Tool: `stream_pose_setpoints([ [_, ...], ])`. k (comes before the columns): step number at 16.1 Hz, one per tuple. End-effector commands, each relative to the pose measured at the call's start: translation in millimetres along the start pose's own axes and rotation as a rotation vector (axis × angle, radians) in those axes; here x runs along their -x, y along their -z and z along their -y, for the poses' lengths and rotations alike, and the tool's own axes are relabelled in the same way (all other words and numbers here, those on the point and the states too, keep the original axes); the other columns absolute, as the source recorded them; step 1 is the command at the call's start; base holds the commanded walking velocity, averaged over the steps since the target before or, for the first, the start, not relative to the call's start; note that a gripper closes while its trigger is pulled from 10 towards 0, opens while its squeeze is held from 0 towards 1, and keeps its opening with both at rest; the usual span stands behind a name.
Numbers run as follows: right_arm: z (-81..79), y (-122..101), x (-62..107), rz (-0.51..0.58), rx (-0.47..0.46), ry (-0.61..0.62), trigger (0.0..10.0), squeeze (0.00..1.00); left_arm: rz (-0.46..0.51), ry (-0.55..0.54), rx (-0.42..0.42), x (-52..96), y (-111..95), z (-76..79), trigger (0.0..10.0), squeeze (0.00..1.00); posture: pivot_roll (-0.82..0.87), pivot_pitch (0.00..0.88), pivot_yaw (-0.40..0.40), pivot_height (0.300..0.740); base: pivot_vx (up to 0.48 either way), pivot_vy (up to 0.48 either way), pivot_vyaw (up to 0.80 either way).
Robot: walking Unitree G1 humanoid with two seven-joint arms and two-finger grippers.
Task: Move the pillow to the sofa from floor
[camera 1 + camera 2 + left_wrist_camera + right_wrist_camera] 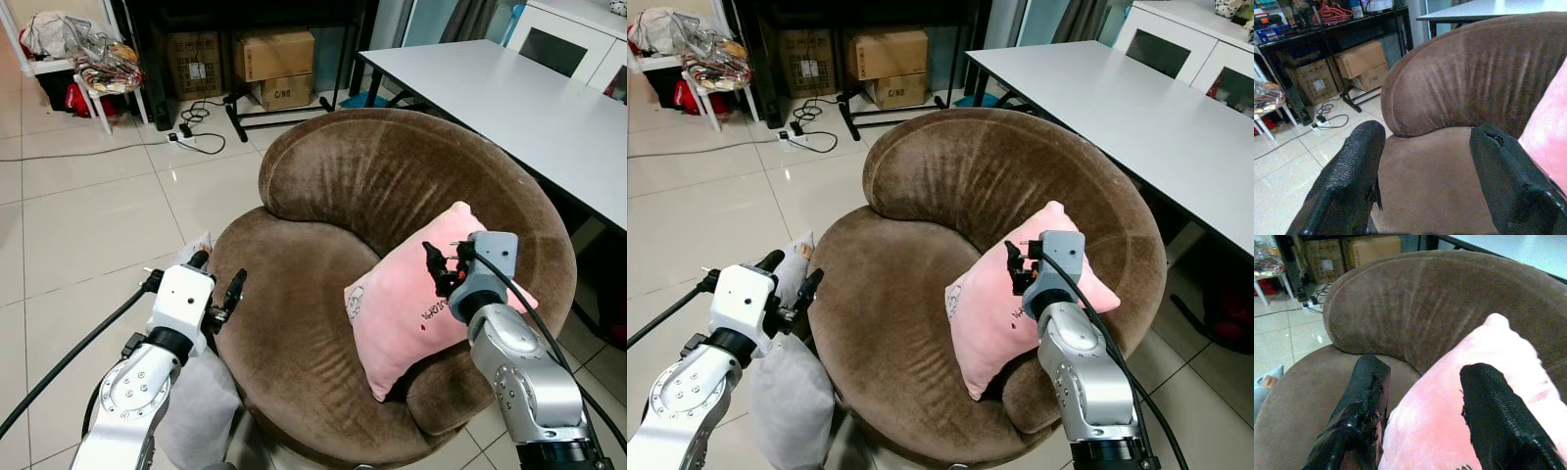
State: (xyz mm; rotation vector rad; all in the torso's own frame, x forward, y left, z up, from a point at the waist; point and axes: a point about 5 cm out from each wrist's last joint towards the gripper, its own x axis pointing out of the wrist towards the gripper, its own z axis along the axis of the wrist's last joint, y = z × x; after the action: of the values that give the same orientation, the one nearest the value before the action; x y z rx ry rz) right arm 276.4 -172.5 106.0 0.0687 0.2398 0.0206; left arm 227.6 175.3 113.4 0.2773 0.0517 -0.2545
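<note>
Nearest me, my left gripper (217, 277) hangs at the sofa's (323, 196) left front rim, its fingers spread wide with nothing between them. Below it a grey pillow (789, 397) lies on the floor (88, 215), touching the sofa's base. Rightward, the pink pillow (407, 299) leans tilted on the seat against the right side of the backrest. My right gripper (446, 264) sits over its upper part, fingers (1501, 418) parted in the air above the pillow; I see no firm clamp.
</note>
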Motion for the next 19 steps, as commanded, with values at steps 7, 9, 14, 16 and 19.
stream_pose_setpoints([
  [7,4.0,0.3,-1.5,-0.016,0.023,0.002,10.0,0.0,0.014,-0.014,-0.001,-1.1,-1.6,1.8,10.0,0.0,0.05,0.0,-0.11,0.74,-0.155,0.0,0.0],
  [9,3.9,0.1,-2.0,-0.015,0.024,0.002,10.0,0.0,0.014,-0.014,-0.004,-1.8,-1.8,1.8,10.0,0.0,0.05,0.0,-0.109,0.74,-0.289,0.0,0.0],
  [14,3.2,0.1,-2.3,-0.016,0.024,-0.001,10.0,0.0,0.02,-0.02,-0.01,-2.9,-2.6,1.5,10.0,0.0,0.05,0.0,-0.109,0.74,-0.232,0.0,0.0],
  [16,3.3,0.0,-2.9,-0.016,0.033,-0.001,10.0,0.0,0.022,-0.034,-0.012,-3.7,-2.4,1.2,10.0,0.0,0.05,0.0,-0.111,0.74,0.0,0.0,0.0],
  [19,3.4,1.0,-3.6,-0.025,0.085,-0.003,10.0,0.0,0.024,-0.043,-0.008,-4.4,-2.7,1.0,10.0,0.0,0.05,0.0,-0.115,0.74,0.0,0.0,0.0],
])
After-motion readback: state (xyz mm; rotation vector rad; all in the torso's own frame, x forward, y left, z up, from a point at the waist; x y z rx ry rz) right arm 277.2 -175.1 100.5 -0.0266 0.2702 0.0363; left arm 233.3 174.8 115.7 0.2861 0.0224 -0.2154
